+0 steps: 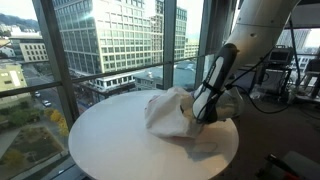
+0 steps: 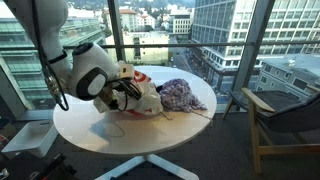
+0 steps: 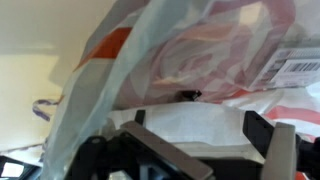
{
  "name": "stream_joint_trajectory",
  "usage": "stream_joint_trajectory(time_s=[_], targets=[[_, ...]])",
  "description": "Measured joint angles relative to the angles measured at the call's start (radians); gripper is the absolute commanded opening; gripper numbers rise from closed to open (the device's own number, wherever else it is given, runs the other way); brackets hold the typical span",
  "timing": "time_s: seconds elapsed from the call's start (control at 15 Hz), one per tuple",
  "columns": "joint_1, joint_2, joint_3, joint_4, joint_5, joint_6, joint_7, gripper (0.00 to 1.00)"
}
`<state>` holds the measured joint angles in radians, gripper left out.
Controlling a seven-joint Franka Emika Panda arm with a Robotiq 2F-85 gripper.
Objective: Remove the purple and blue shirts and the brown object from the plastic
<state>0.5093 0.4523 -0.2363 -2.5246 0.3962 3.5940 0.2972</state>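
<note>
A white plastic bag (image 1: 165,110) with orange print lies crumpled on the round white table (image 1: 100,140). It also shows in an exterior view (image 2: 148,100). A purple patterned shirt (image 2: 181,96) lies on the table beside the bag, outside it. My gripper (image 2: 124,96) is at the bag's edge, low over the table, and also shows in an exterior view (image 1: 205,108). In the wrist view the gripper (image 3: 198,125) is open, its fingers wide apart, with the bag (image 3: 200,60) filling the frame just ahead. The blue shirt and the brown object are hidden.
The table (image 2: 100,130) stands by floor-to-ceiling windows. A grey armchair (image 2: 285,115) stands past the table's edge. Equipment and cables (image 1: 290,75) stand behind the arm.
</note>
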Motion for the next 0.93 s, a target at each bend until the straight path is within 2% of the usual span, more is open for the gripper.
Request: stream_joint_trajectory(time_s=[0.33,0.67,0.93], targets=[[0.159,0.005,-0.156,0.024,0.188,0.129,-0.128,1.00],[0.225,-0.003,-0.283,0.072,0.315,0.170,-0.229,1.00],[0.277,-0.061,-0.346,0.079,0.387,0.217,-0.280,1.00]])
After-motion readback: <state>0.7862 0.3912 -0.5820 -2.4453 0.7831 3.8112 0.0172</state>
